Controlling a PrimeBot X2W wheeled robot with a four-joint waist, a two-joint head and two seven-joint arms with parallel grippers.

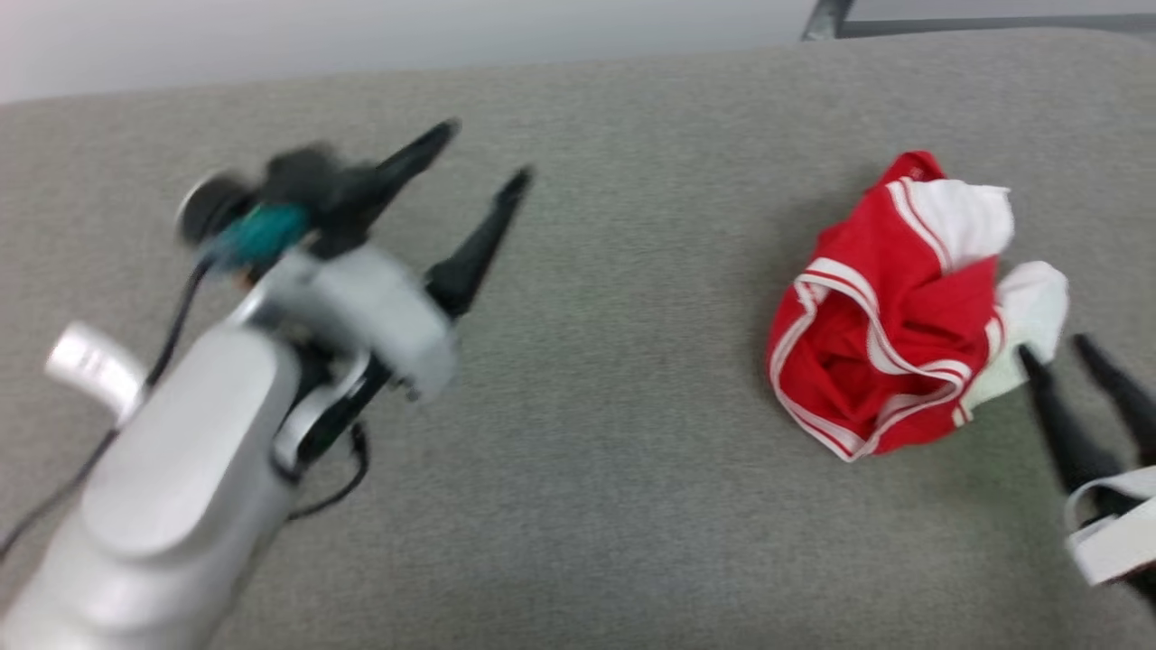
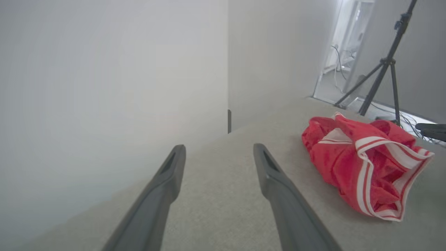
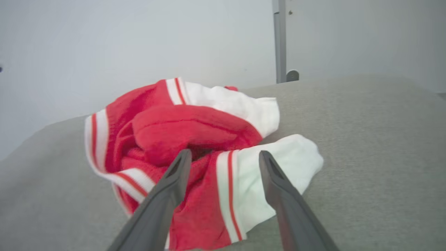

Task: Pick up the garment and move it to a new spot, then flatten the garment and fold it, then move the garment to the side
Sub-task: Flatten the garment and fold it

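A grey fabric surface runs under both arms, with a pale wall behind it. The garment, a red jersey-style T-shirt with white sleeves and striped trim, lies crumpled directly ahead of the right gripper. That gripper's fingers stand apart and empty, tips just at a white sleeve. The left gripper, fingers likewise spread and empty, hovers well apart from the heap, which lies to its right. A dark tripod stands beyond.
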